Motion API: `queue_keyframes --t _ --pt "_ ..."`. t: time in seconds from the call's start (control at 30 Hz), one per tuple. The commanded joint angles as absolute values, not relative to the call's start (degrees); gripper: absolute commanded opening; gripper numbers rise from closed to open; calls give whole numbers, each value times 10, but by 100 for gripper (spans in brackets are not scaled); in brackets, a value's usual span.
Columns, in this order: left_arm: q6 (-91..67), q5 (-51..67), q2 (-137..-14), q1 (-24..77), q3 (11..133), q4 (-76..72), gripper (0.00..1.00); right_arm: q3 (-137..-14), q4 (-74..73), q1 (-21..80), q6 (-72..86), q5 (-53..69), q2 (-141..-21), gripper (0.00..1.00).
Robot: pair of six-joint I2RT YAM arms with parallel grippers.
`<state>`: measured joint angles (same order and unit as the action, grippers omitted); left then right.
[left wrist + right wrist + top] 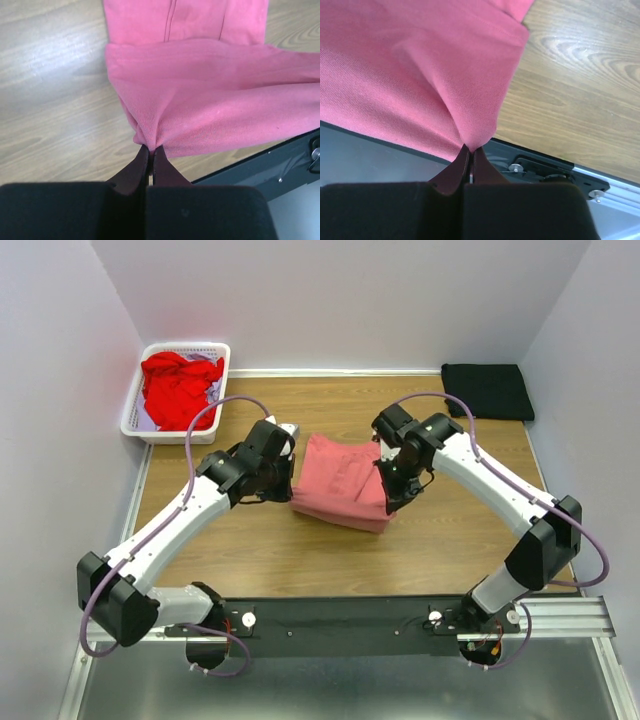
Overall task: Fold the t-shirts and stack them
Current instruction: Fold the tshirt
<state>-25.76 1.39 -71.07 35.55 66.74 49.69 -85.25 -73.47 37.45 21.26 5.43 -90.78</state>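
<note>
I note the salmon-pink t-shirt (340,485) folded mid-frame on the counter (430,540), my left claw (150,150) clenched on its left edge and my right claw (470,149) on its right edge, cloth bunched at each claw's tips.

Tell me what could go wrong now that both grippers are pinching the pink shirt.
The left gripper and right gripper each hold only a small pinch of the pink shirt at their fingertips, so the cloth might slip out. If the arms move unevenly, the fold already made could pull askew. The cloth hangs clear of the black rail and is unlikely to snag on it.
</note>
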Motion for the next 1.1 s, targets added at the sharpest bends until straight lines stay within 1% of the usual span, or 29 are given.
queue_keyframes --t 0.0,0.17,0.63,0.87,1.0,1.07 --pt "-223 14 -732 332 700 466 0 -866 -744 337 180 88 -921 1" --pt "-218 32 -786 321 729 420 0 -852 -713 294 164 153 -939 0" --pt "-184 48 -951 271 860 324 0 -894 -649 195 138 207 -1027 0" --pt "-181 54 -1073 252 932 256 0 -883 -567 129 147 285 -1091 0" --pt "-177 58 -1147 251 997 228 0 -899 -529 112 161 280 -1137 0" --pt "-181 57 -1176 248 1002 209 0 -903 -502 109 167 272 -1159 0"
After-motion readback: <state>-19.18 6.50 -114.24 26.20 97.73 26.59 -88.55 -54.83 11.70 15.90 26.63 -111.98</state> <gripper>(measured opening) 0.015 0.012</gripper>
